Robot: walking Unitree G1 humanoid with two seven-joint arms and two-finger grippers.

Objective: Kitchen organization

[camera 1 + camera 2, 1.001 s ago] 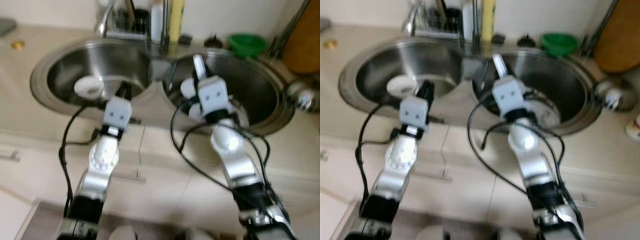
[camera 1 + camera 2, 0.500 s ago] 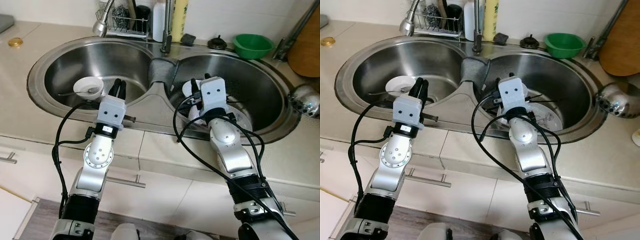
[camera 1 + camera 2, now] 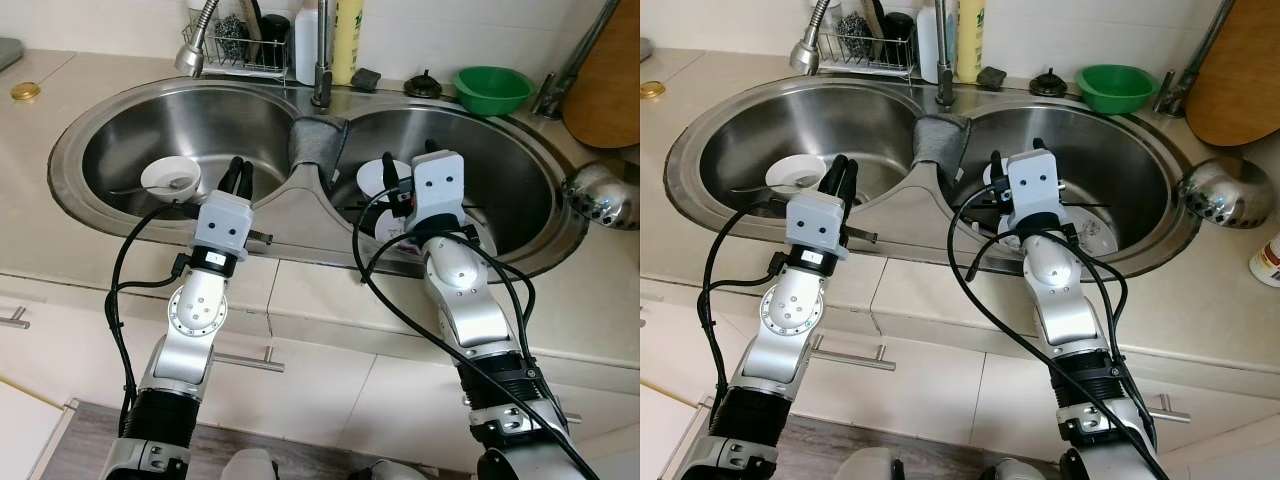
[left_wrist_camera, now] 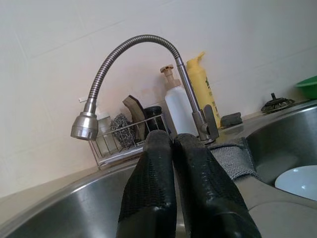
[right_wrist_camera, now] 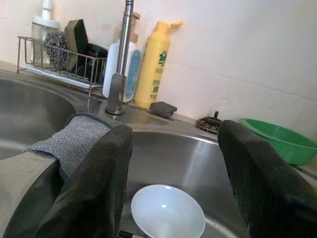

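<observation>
A double steel sink (image 3: 70,150) lies before me. The left basin holds a small white bowl (image 3: 170,177), and my left gripper (image 3: 238,172) hovers just right of it, fingers (image 4: 158,163) pressed together and empty. In the right basin a second white bowl (image 5: 167,217) sits below and ahead of my right gripper (image 5: 176,130). That gripper (image 3: 408,165) is open wide with nothing in it. A white plate (image 3: 1090,225) with dark chopsticks lies under the right wrist. A grey cloth (image 3: 318,140) drapes over the divider.
Behind the sink stand a hose faucet (image 4: 99,84), a wire rack (image 3: 855,40) with scrubbers, a white bottle (image 4: 178,109) and a yellow bottle (image 5: 151,62). On the right are a green bowl (image 3: 490,88), a wooden board (image 3: 605,70) and a steel strainer (image 3: 1220,195). Cabinet fronts (image 3: 330,370) lie below the counter.
The blurred view of a second ago has steadied and shifted a little. My right gripper has drawn slightly to the right, so more of the white bowl beside it shows. The left gripper holds its place.
</observation>
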